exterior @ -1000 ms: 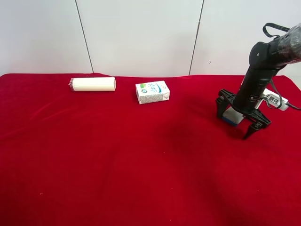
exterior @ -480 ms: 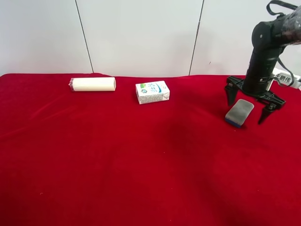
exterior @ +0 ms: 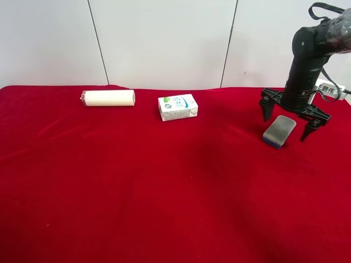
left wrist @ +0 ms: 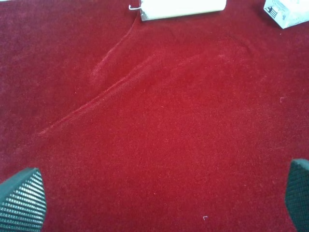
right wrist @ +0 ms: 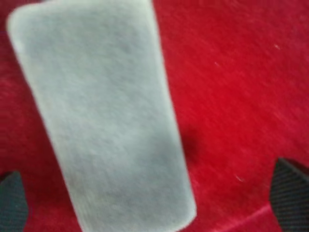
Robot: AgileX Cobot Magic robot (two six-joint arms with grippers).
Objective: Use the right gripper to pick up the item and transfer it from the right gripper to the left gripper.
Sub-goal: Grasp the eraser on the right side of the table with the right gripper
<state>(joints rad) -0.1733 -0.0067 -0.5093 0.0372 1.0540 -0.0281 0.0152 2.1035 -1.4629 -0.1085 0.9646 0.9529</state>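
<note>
The item (exterior: 279,131), a grey-topped pad with a blue base, lies flat on the red cloth at the exterior high view's right. My right gripper (exterior: 288,126) hangs just above it, open, with a finger on each side and no contact visible. In the right wrist view the item (right wrist: 104,121) fills most of the frame, slightly blurred, with the right gripper (right wrist: 152,195) open and its fingertips (right wrist: 289,193) wide apart at the corners. My left gripper (left wrist: 159,198) is open over bare cloth and holds nothing. It is out of the exterior high view.
A cream-white roll (exterior: 108,98) and a small white printed carton (exterior: 177,107) lie at the back of the table; both show in the left wrist view, the roll (left wrist: 183,7) and the carton (left wrist: 287,12). A white labelled part is mounted on the right arm.
The right arm has risen and drawn back from low over the item, which now shows fully between the open fingers. In the last half second it barely moved.
</note>
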